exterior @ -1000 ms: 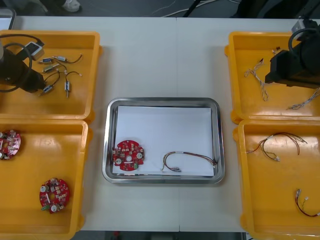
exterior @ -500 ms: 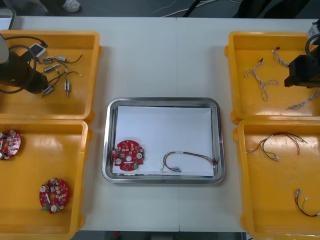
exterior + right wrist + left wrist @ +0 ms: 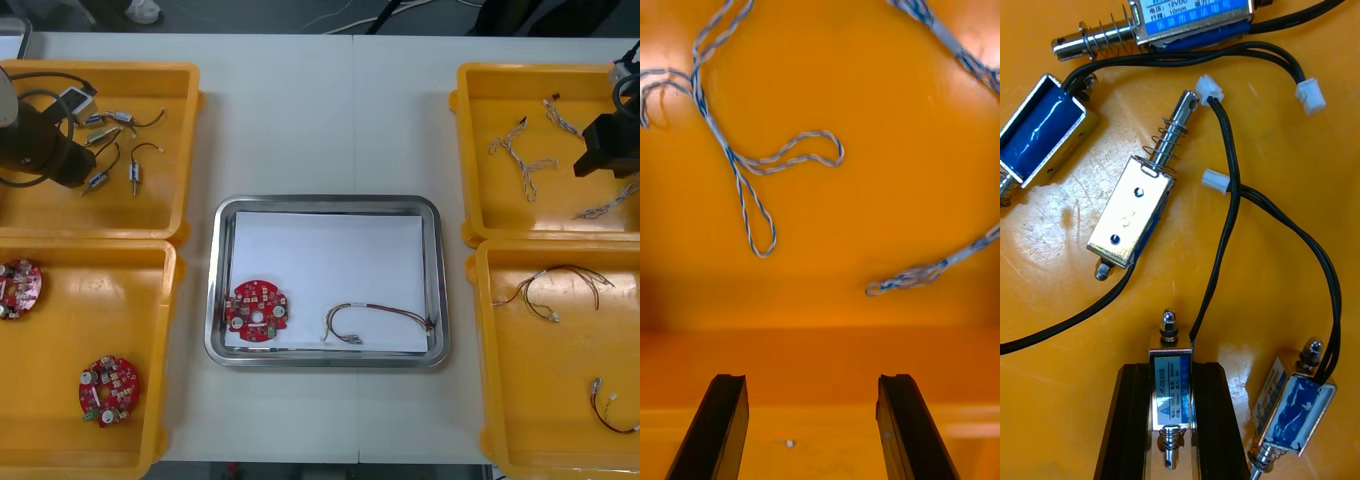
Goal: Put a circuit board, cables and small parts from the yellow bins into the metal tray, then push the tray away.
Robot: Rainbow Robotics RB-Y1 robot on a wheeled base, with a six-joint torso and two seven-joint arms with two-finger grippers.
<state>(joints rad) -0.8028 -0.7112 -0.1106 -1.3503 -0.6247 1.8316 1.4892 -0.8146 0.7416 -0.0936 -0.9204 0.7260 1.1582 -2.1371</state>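
Right, closest to you: the near left yellow bin [image 3: 60, 350] holds two circuit boards [image 3: 108, 390], the near right bin [image 3: 540, 400] two red and yellow cables [image 3: 555, 285]. Metal tray [image 3: 325, 201] between them has one board [image 3: 256, 310] and one cable [image 3: 380, 308]. Farther out, in the far left bin [image 3: 150, 210], your left gripper [image 3: 1171, 369] clamps one small metal part [image 3: 1171, 386] of six; your right gripper [image 3: 811, 382] hangs spread above three twisted blue and white cables [image 3: 731, 155].

Pretty soft overhead light is washing evenly over the worktop [image 3: 320, 110], barely throwing shadows. The metal tray [image 3: 325, 201] rim is glinting. Glare patches are blooming on the far-left yellow bin [image 3: 1045, 240] floor and the small metal parts [image 3: 1131, 214] are sparkling. Shade is pooling along the far-right yellow bin [image 3: 865, 225] wall.
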